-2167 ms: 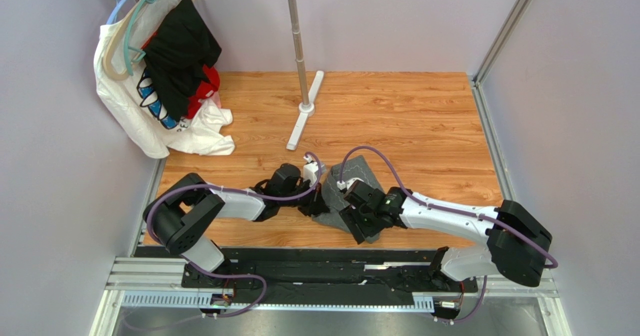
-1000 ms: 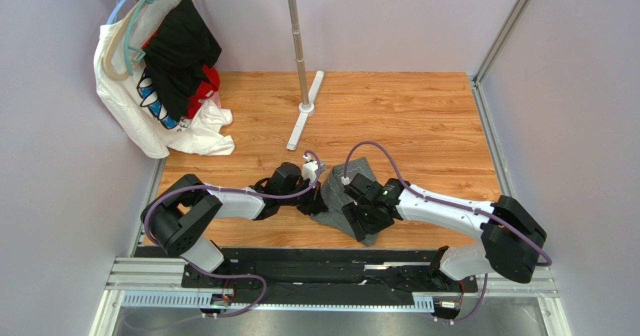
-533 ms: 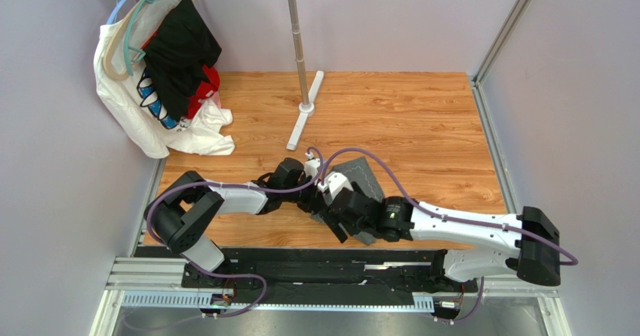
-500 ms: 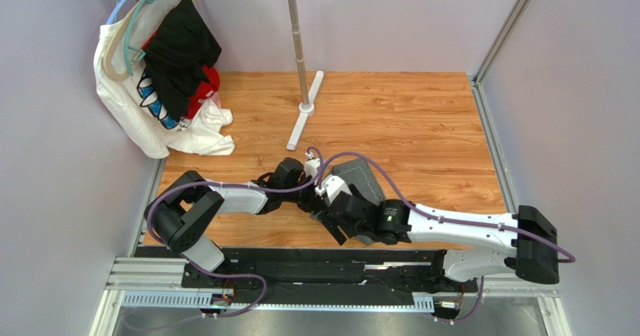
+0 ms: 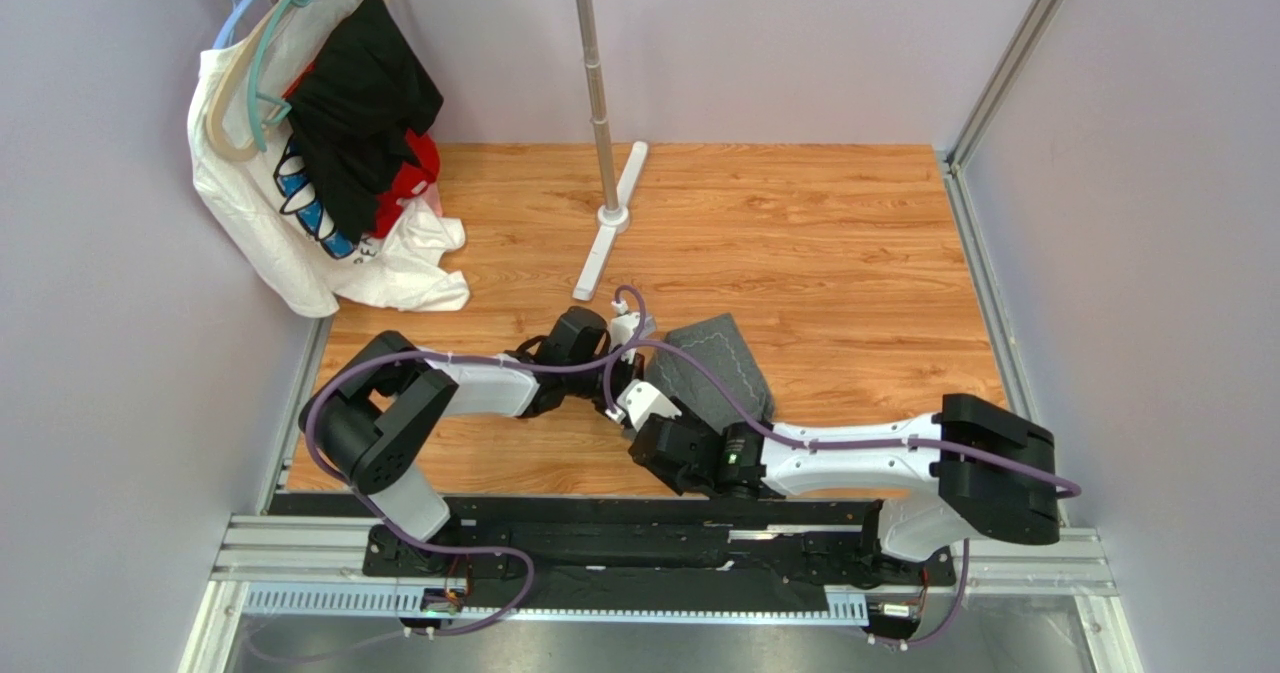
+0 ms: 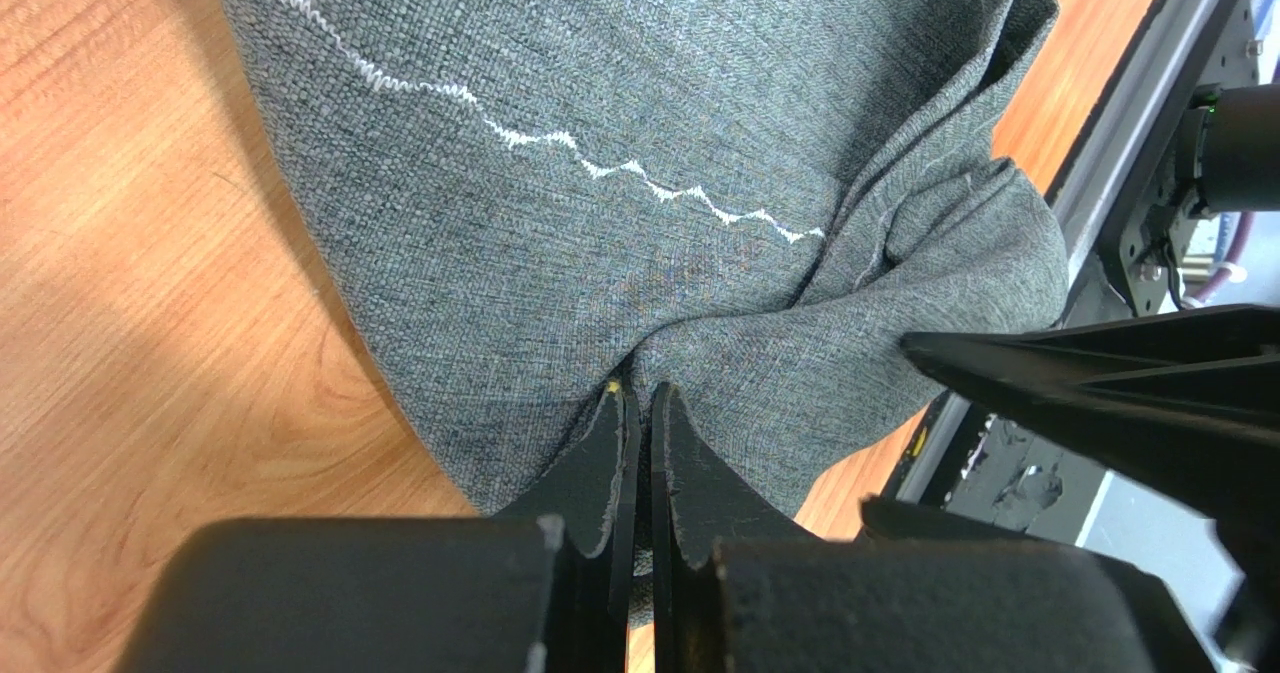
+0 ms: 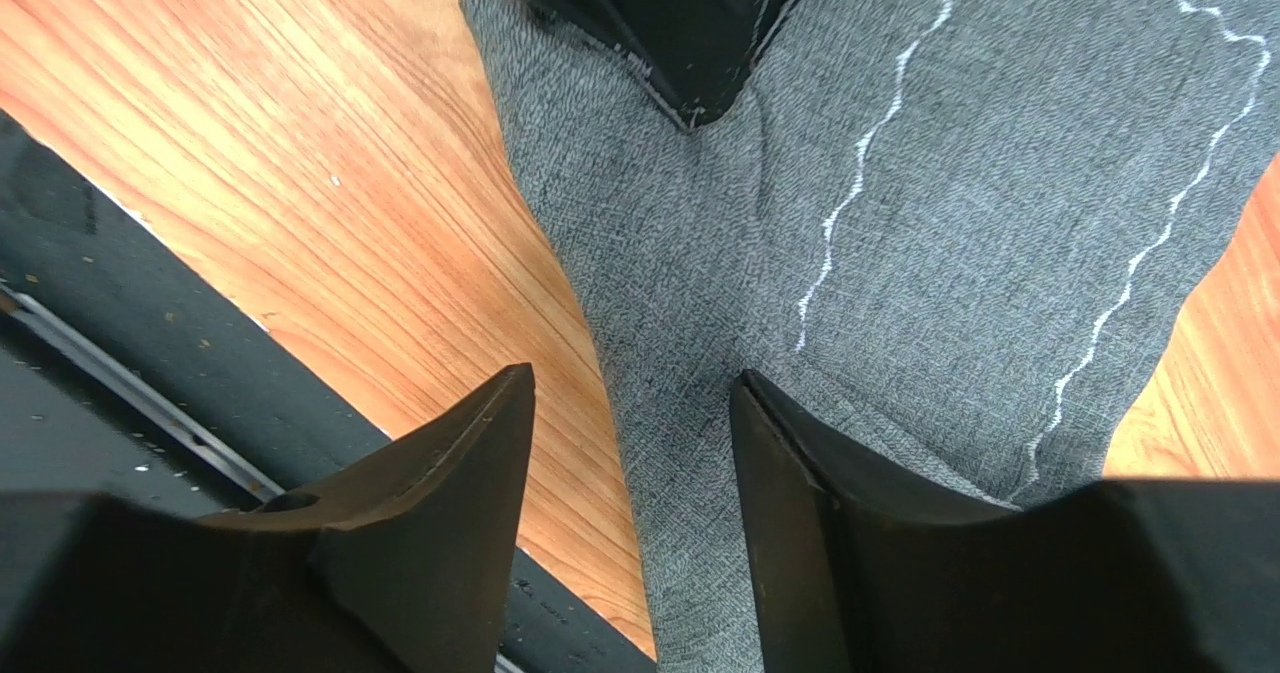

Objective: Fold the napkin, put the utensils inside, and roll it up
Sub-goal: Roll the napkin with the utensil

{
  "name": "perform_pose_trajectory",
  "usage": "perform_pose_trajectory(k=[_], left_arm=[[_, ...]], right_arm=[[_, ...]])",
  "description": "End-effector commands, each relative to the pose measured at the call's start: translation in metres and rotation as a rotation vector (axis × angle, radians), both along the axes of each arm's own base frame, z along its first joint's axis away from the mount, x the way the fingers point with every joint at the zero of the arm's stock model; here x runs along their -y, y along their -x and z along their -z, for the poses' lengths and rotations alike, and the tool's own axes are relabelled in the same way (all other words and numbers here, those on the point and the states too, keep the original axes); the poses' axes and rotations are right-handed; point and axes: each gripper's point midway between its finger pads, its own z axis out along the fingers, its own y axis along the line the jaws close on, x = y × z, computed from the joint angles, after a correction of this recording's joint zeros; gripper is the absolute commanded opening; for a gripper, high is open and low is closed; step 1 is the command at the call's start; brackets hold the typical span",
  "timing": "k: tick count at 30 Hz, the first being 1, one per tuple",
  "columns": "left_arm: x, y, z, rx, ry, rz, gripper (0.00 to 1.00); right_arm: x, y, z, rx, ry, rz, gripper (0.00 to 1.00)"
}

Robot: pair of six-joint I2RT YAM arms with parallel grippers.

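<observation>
The wooden table (image 5: 842, 238) carries the grey napkin (image 5: 721, 361), a stand's white foot (image 5: 601, 261) and a white garment's hem (image 5: 413, 279).

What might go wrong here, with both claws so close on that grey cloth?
The left gripper pinches only a small bit at the edge of the napkin, so the cloth may slip free when pulled. The right gripper, open over the same edge, sits close by; the two might bump. The napkin is bunched near the pinch, so a fold could come out crooked.
</observation>
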Motion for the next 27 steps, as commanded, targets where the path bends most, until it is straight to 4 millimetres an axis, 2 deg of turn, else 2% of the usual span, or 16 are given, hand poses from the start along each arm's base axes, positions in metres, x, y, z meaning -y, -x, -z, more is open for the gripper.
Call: perform_pose_trajectory(k=[1, 8, 11, 12, 16, 17, 19, 20, 21, 22, 23, 26, 27], left_arm=[[-0.057, 0.033, 0.067, -0.155, -0.297, -0.041, 0.00], [-0.054, 0.033, 0.063, -0.143, -0.279, -0.024, 0.00], [-0.052, 0.032, 0.057, -0.125, -0.259, -0.018, 0.00], [-0.052, 0.032, 0.056, -0.121, -0.256, -0.018, 0.00], [-0.051, 0.030, 0.050, -0.111, -0.247, -0.024, 0.06], [-0.052, 0.030, 0.051, -0.112, -0.254, -0.034, 0.11], [-0.055, 0.026, 0.046, -0.101, -0.261, -0.068, 0.20], [-0.058, 0.025, 0.044, -0.098, -0.259, -0.086, 0.31], [-0.060, 0.023, 0.041, -0.097, -0.248, -0.103, 0.36], [-0.059, 0.017, 0.030, -0.077, -0.219, -0.129, 0.39], [-0.063, 0.015, 0.027, -0.074, -0.213, -0.151, 0.50], [-0.076, 0.007, 0.014, -0.045, -0.220, -0.217, 0.73], [-0.078, 0.006, 0.011, -0.040, -0.210, -0.231, 0.75]], right_arm=[[-0.006, -0.006, -0.001, 0.041, -0.017, 0.023, 0.52], [0.005, -0.005, 0.024, 0.007, 0.063, 0.064, 0.49], [0.013, -0.001, 0.039, -0.038, 0.101, 0.084, 0.41], [0.015, 0.001, 0.044, -0.057, 0.110, 0.091, 0.33], [0.018, 0.002, 0.053, -0.111, 0.115, 0.112, 0.29], [0.018, 0.003, 0.054, -0.123, 0.115, 0.108, 0.28], [0.016, 0.005, 0.054, -0.137, 0.113, 0.094, 0.11], [0.014, 0.008, 0.054, -0.154, 0.105, 0.082, 0.06], [0.012, 0.009, 0.053, -0.165, 0.102, 0.070, 0.01], [0.012, 0.010, 0.051, -0.179, 0.096, 0.065, 0.01], [0.009, 0.013, 0.050, -0.205, 0.085, 0.049, 0.01], [0.004, 0.021, 0.043, -0.255, 0.062, 0.005, 0.01], [0.004, 0.022, 0.042, -0.273, 0.059, -0.001, 0.01]])
